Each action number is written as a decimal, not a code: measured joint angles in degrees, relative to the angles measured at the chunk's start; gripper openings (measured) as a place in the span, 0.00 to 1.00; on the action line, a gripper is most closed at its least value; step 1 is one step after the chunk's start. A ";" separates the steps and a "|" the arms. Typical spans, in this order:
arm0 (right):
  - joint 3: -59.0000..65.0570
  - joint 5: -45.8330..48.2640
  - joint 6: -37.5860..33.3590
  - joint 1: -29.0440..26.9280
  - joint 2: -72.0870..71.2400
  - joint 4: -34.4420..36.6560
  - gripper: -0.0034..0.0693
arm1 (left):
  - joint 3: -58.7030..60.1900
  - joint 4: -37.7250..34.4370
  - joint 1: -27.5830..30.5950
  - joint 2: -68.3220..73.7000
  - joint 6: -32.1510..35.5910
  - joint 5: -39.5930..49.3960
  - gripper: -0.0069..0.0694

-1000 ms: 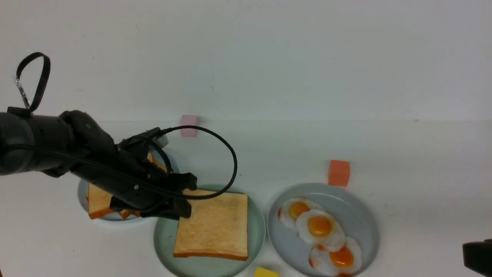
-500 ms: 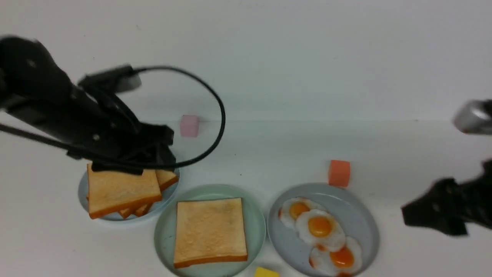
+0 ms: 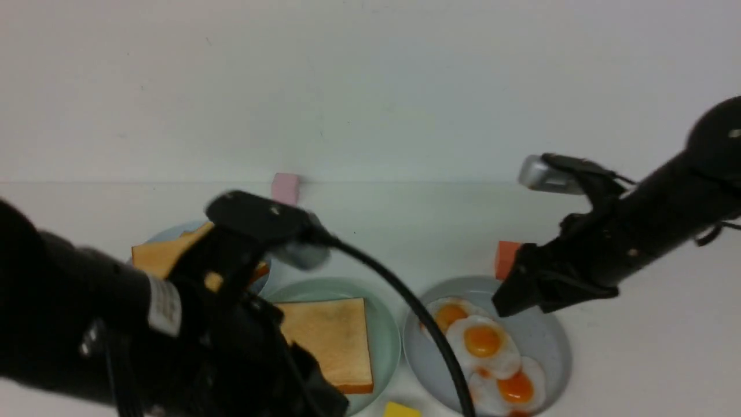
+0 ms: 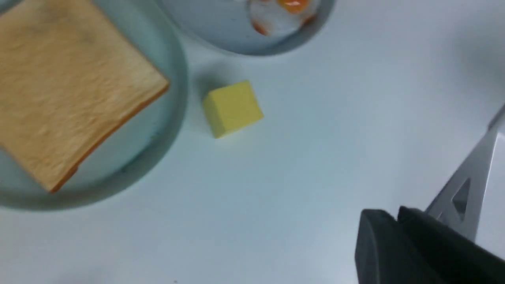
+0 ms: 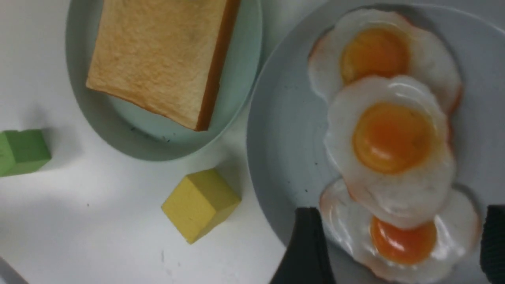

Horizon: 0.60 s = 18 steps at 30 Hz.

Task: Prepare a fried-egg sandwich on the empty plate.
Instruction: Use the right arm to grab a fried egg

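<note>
The mint-green empty plate (image 3: 385,324) (image 5: 244,59) now carries one toast slice (image 3: 330,336) (image 4: 67,90) (image 5: 158,55). No egg lies on it. Three fried eggs (image 3: 483,341) (image 5: 394,138) overlap on the grey-blue plate (image 3: 544,336) (image 5: 284,138). My right gripper (image 3: 512,298) (image 5: 398,246) hangs open over that plate, its fingers either side of one egg (image 5: 402,236) without touching it. My left gripper (image 4: 388,221) is shut and empty, above bare table near the mint plate. The left arm (image 3: 173,324) fills the near left of the front view.
A pile of plain toast (image 3: 165,255) sits on the light-blue plate, mostly behind my left arm. Small cubes stand around: pink (image 3: 285,188) at the back, orange (image 3: 506,258) behind the egg plate, yellow (image 3: 400,410) (image 4: 232,108) (image 5: 200,204) between the two near plates, green (image 5: 21,152).
My left gripper let go of the toast on the mint plate, rose, and drew back toward the camera. My right arm swung in from the right to above the eggs, jaws open.
</note>
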 joint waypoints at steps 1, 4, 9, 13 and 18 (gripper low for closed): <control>-1.06 0.74 -1.29 -0.58 2.01 0.85 0.80 | 0.11 1.13 -1.64 0.00 -0.05 -0.43 0.16; -3.44 1.95 -4.35 -2.45 7.03 2.75 0.77 | 0.15 3.61 -5.36 0.00 -0.05 -1.04 0.15; -4.96 3.06 -8.59 -5.23 13.17 6.72 0.69 | 0.21 5.31 -7.17 0.00 -1.54 -1.22 0.15; -5.03 3.99 -11.04 -5.42 16.50 9.77 0.62 | 0.21 7.19 -7.17 0.00 -2.94 -1.34 0.15; -5.03 3.99 -11.91 -5.37 19.07 11.15 0.49 | 0.21 8.60 -7.17 0.00 -4.30 -1.34 0.16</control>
